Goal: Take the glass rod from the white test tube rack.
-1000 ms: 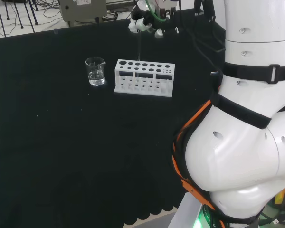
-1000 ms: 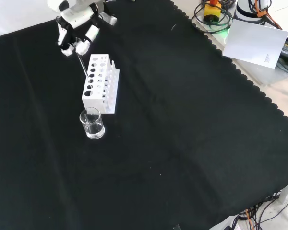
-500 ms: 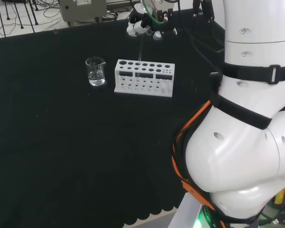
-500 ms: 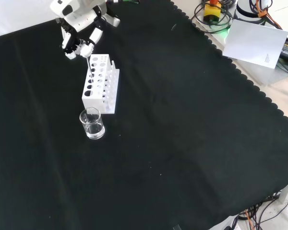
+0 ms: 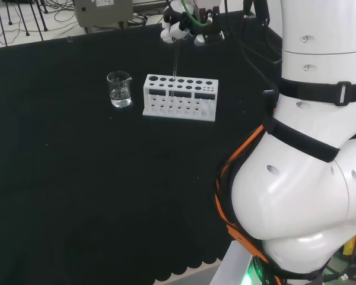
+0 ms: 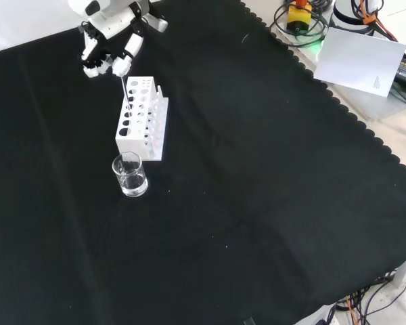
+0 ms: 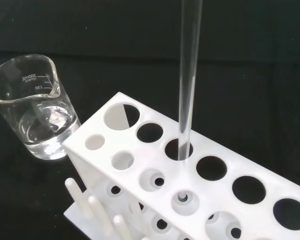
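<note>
Hand (image 6: 108, 49) hovered above far end of white test tube rack (image 6: 141, 118), fingers (image 5: 179, 32) curled, pinching top of glass rod (image 7: 188, 75). Rod hung straight down from fingertips, long axis near upright. Lower end sat inside third hole of rack's back row in wrist view. Small glass beaker (image 5: 119, 89) stood beside rack. Judged: straight upward pull needed to clear hole.

Head view: behind and above arm base, facing across desk (image 5: 77, 196). Front view: opposite side, high, looking down. Wrist view: close. All three share test tube rack (image 5: 180, 97) and beaker (image 5: 119, 89).
</note>
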Controlling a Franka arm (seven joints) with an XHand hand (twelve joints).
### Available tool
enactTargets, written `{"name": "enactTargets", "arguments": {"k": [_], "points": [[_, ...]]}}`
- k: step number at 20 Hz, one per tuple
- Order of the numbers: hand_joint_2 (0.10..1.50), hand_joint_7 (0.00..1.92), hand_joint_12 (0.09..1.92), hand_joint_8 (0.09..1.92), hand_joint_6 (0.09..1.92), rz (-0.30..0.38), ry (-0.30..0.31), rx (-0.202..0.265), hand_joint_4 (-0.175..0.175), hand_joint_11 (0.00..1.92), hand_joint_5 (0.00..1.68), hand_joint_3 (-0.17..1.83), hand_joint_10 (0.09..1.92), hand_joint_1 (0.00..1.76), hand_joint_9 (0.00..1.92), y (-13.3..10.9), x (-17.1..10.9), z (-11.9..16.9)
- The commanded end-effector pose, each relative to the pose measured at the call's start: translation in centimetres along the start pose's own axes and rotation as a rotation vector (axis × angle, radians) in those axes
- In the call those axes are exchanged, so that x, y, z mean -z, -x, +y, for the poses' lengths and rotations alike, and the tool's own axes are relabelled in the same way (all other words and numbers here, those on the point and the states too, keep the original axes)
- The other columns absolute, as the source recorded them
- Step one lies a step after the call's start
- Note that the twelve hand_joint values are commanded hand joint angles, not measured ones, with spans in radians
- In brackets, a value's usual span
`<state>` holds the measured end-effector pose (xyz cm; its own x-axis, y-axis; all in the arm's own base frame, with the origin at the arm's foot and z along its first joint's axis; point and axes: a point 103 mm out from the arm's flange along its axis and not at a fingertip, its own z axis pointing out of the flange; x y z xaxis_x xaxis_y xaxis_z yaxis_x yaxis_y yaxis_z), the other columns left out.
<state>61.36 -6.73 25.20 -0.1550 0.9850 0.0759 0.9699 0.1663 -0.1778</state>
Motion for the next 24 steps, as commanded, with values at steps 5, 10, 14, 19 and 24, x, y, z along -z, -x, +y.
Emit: {"name": "enactTargets", "arguments": {"k": [5,10,14,19,24], "points": [[1.13,0.79,1.36,0.90,0.77,0.025,-0.012,-0.029,-0.099,1.08,0.31,-0.17,0.75,0.80,1.09,0.9,0.5,-1.6],[1.12,0.80,1.34,0.89,0.71,0.020,-0.025,-0.024,-0.096,1.09,0.32,-0.17,0.73,0.80,1.13,0.1,0.3,-2.6],[1.12,0.82,1.33,0.88,0.69,0.015,-0.044,-0.020,-0.094,1.11,0.32,-0.17,0.71,0.81,1.15,-0.3,0.1,-2.8],[1.11,0.84,1.32,0.87,0.67,0.015,-0.059,-0.017,-0.093,1.14,0.33,-0.17,0.70,0.81,1.16,-0.2,-0.5,-2.5],[1.11,0.81,1.37,0.86,0.65,0.028,-0.062,-0.018,-0.081,1.03,0.34,-0.17,0.75,0.81,0.97,0.8,-0.4,-2.0]]}}
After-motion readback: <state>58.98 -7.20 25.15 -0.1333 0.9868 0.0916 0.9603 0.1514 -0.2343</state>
